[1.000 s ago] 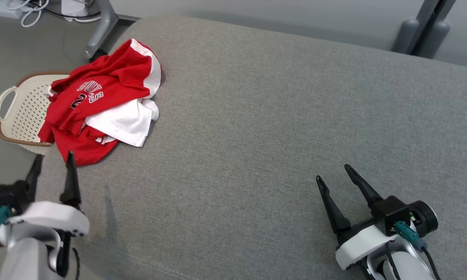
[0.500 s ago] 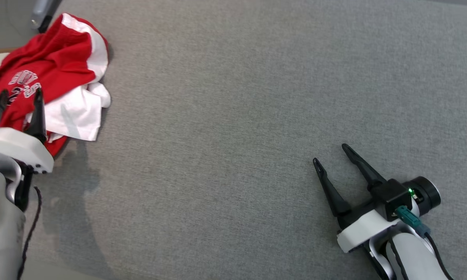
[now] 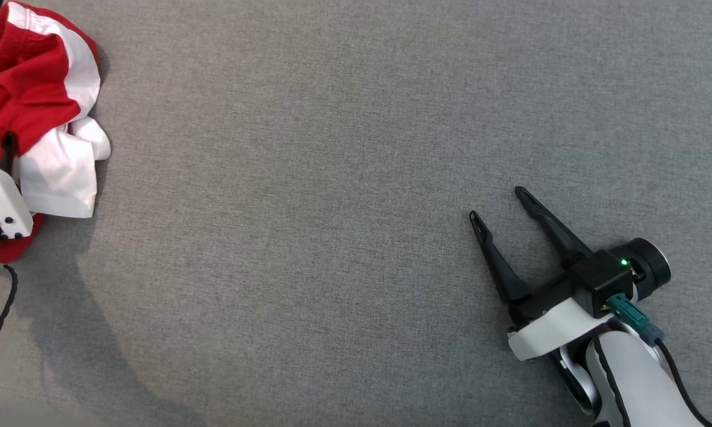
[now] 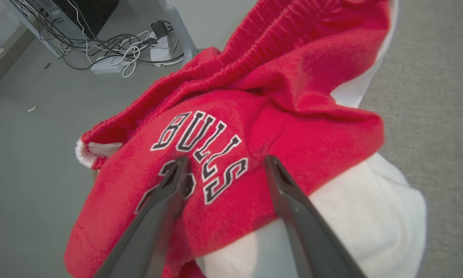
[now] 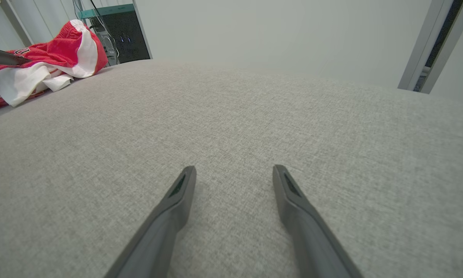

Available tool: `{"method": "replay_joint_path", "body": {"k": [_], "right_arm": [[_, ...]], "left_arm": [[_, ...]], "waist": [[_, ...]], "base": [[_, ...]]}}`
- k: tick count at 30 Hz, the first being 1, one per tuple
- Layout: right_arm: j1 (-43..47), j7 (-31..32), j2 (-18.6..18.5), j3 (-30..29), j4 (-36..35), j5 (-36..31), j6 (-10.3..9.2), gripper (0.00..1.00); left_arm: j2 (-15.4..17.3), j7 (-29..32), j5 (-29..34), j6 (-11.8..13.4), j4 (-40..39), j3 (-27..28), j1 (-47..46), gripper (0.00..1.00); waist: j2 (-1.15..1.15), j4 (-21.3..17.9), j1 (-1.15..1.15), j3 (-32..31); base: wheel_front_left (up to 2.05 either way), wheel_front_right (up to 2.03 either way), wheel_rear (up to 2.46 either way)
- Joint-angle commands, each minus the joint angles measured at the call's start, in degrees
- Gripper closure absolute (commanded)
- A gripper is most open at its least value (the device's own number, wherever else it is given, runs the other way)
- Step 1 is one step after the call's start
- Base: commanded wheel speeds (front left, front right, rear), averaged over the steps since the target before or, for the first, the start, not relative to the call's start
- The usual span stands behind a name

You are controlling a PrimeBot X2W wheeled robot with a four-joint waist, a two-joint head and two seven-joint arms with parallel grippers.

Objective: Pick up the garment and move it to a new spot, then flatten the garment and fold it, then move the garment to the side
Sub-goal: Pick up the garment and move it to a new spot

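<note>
The garment [image 3: 32, 89], a crumpled pair of red and white sports shorts, lies at the far left edge of the grey cushion [image 3: 332, 178]. Its "BULLS" lettering [image 4: 200, 150] faces my left gripper [image 4: 225, 162], which hangs open just over the red cloth, a finger on each side of the lettering. In the head view one dark left finger [image 3: 7, 148] pokes up against the cloth above the white wrist housing. My right gripper [image 3: 496, 203] rests open low over bare cushion at the lower right, far from the garment [image 5: 46, 63], with nothing between its fingers [image 5: 177, 193].
Beyond the cushion's left edge there is grey floor with a tangle of cables and a power strip [image 4: 112, 61] and a metal table leg [image 4: 177, 27]. A dark cabinet [image 5: 119, 34] stands behind the garment. Bare cushion stretches between the two grippers.
The head camera has swung, pushing the garment to the picture's left edge. My left gripper has gone from below the garment to over its red cloth. The right gripper stays open.
</note>
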Motion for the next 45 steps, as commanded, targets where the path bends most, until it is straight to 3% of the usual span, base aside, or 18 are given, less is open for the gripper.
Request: {"method": "replay_joint_path", "body": {"k": [1,2,3,4,12,23,33,36,45], "right_arm": [[1.2,0.5,-1.7,-1.0,3.1,0.3,-0.19,0.0],[1.2,0.5,-1.7,-1.1,3.2,0.3,-0.2,0.0],[1.2,0.5,-1.6,-1.2,3.3,0.4,-0.25,0.0],[1.3,0.6,-1.6,-1.2,3.3,0.4,-0.26,0.0],[1.2,0.6,-0.9,-2.0,3.6,0.9,-0.26,0.0],[1.9,0.3,2.7,-2.6,3.4,2.6,-0.12,0.0],[4.1,0.3,4.4,-5.3,3.6,4.0,-0.11,0.0],[4.9,0.3,4.6,-5.9,3.7,4.3,-0.11,0.0],[7.1,0.3,4.9,-5.8,4.3,5.1,-0.11,0.0]], "left_arm": [[-0.1,0.5,0.0,0.5,0.7,0.0,-1.0,0.0],[-0.4,0.6,-0.5,0.5,1.2,0.2,-1.2,0.08],[-0.6,0.7,-0.7,0.5,1.6,0.2,-1.3,0.4],[-0.4,0.7,-0.7,0.5,2.0,0.2,-1.4,1.0],[0.5,-5.8,0.7,1.8,1.0,-1.4,-3.0,1.0],[0.7,-11.0,1.9,-0.5,-2.8,-4.8,-6.5,1.0],[-7.5,-12.1,0.0,-1.5,-8.5,-9.4,-1.9,1.0],[-11.4,-12.1,-1.2,-1.5,-11.9,-12.3,0.7,1.0],[-18.6,-12.1,-3.7,-1.5,-21.4,-20.9,8.4,1.0]], "waist": [[0.0,-0.2,0.0,0.3],[0.0,-0.3,0.0,0.5],[0.0,-0.4,0.0,0.6],[0.0,-0.5,0.0,0.7],[0.0,-0.9,0.0,-0.6],[0.0,-3.2,0.0,-6.7],[0.0,-6.6,0.0,-12.4],[0.0,-7.6,0.0,-13.8],[0.0,-11.4,0.0,-17.8]], "base": [[0.0,0.0,0.0],[0.0,0.0,0.0],[0.0,0.0,0.0],[0.0,0.0,0.0],[0.0,0.0,0.0],[0.0,0.0,0.0],[0.0,0.0,0.0],[0.0,0.0,0.0],[0.0,0.0,0.0]]}}
